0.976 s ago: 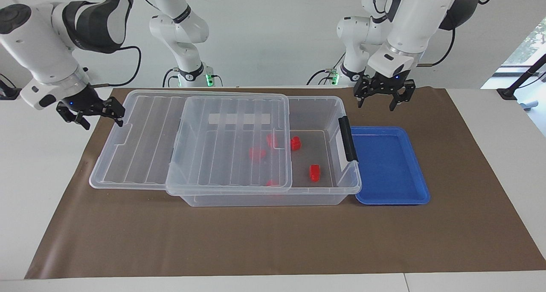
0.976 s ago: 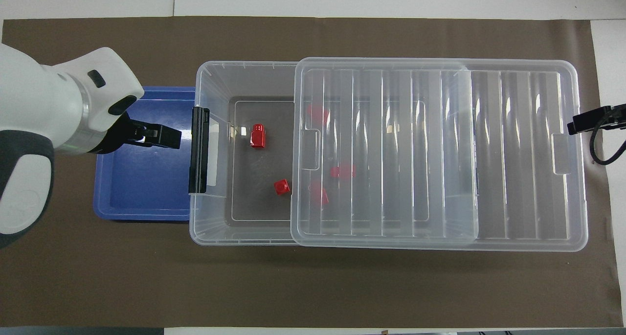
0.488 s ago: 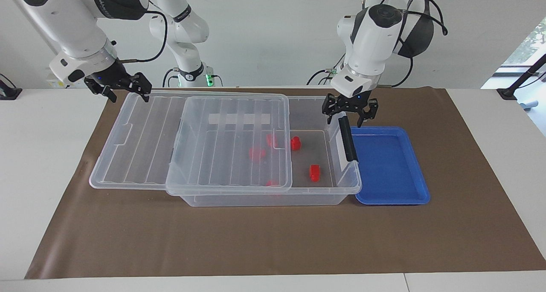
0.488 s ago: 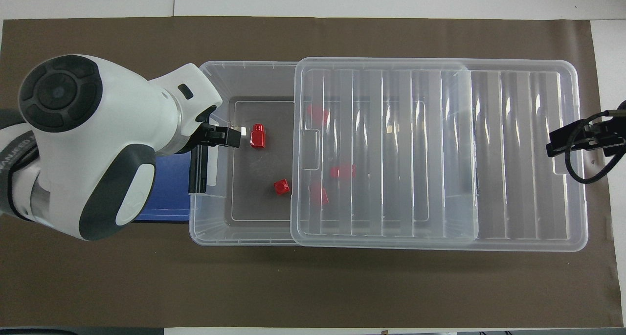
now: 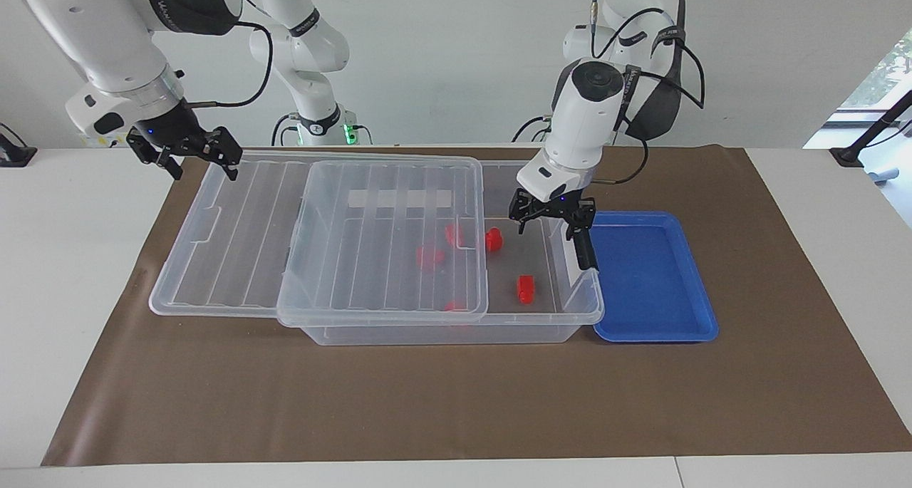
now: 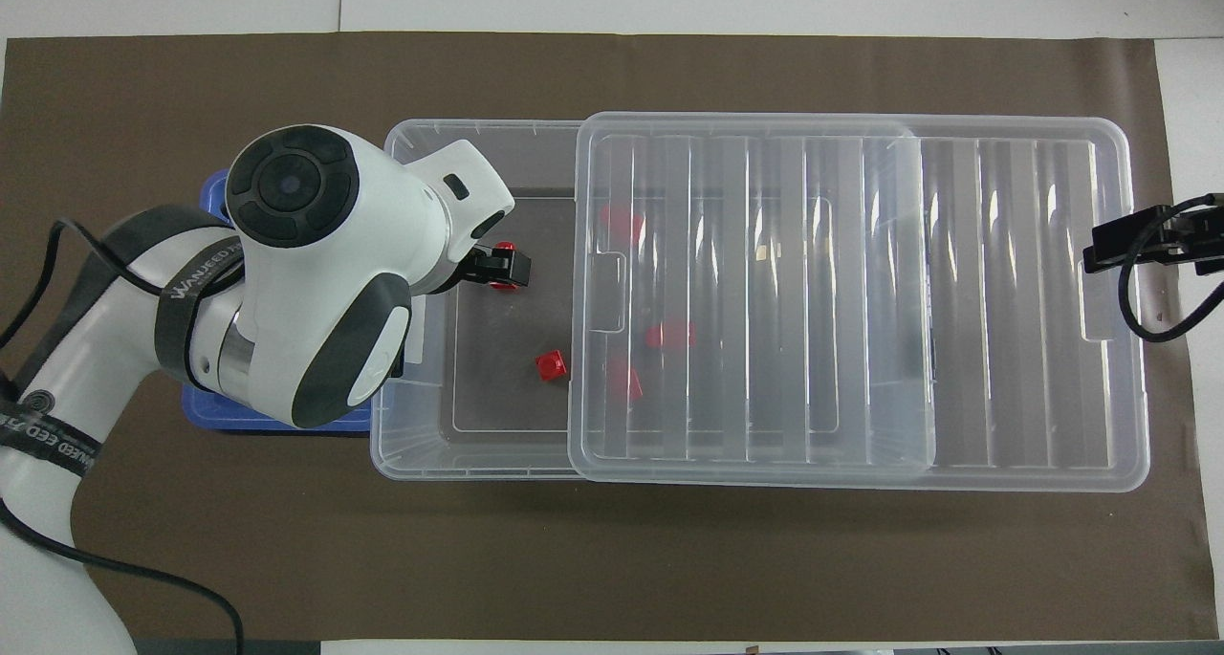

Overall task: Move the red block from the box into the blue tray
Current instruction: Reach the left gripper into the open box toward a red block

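Observation:
The clear box (image 5: 442,333) stands mid-table, with its ribbed lid (image 5: 235,231) slid toward the right arm's end. Two red blocks (image 5: 526,288) (image 5: 493,240) lie uncovered on its floor. Others show through the lid (image 5: 429,256). The blue tray (image 5: 648,274) lies empty against the box's black-handled end. My left gripper (image 5: 545,224) is open and hangs inside the box's open part, above the floor. In the overhead view the left gripper (image 6: 504,268) covers one red block (image 6: 504,250). My right gripper (image 5: 199,162) is open and empty over the lid's end.
A brown mat (image 5: 456,402) covers the table. In the overhead view the left arm hides most of the blue tray (image 6: 206,411) and the box's handle end. The other uncovered block (image 6: 551,364) lies close to the lid's edge (image 6: 579,349).
My left gripper has moved from over the tray, past the box's handle, down into the open part over a red block. My right gripper rose to the lid's end corner.

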`<state>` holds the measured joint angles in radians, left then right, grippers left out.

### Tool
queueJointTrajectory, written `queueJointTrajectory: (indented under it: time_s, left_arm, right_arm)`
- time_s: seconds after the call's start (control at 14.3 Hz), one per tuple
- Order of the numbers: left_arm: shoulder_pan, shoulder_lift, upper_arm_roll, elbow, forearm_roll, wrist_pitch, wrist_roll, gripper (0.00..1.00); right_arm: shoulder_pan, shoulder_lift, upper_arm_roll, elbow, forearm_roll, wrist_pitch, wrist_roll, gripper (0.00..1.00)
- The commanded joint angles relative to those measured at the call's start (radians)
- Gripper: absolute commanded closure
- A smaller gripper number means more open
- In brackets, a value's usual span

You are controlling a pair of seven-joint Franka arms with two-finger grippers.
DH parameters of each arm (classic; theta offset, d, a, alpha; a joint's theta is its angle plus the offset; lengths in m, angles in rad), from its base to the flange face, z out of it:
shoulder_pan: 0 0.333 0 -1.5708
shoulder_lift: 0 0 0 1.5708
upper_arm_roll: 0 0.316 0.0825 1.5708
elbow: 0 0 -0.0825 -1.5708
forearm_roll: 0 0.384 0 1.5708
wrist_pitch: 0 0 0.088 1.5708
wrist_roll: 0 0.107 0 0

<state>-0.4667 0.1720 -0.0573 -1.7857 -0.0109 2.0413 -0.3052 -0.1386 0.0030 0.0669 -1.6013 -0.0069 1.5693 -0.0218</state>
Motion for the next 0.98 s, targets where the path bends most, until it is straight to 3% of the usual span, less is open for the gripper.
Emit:
queueJointTrajectory:
  time_s: [0.0, 0.63, 0.91]
  left_arm:
    - [-0.026, 0.024, 0.013, -0.008, 0.008, 0.046, -0.054, 0.0]
    - [-0.026, 0.076, 0.011, -0.106, 0.008, 0.25, -0.051, 0.0]
    - [-0.027, 0.135, 0.013, -0.106, 0.008, 0.281, -0.058, 0.0]
  right_arm:
    - [-0.006, -0.012, 0.008, -0.02, -0.012, 0.029, -0.007, 0.0]
    - [-0.004, -0.012, 0.005, -0.02, -0.012, 0.02, -0.01, 0.0]
    - [-0.004, -0.012, 0.005, -0.02, -0.012, 0.018, -0.01, 0.0]
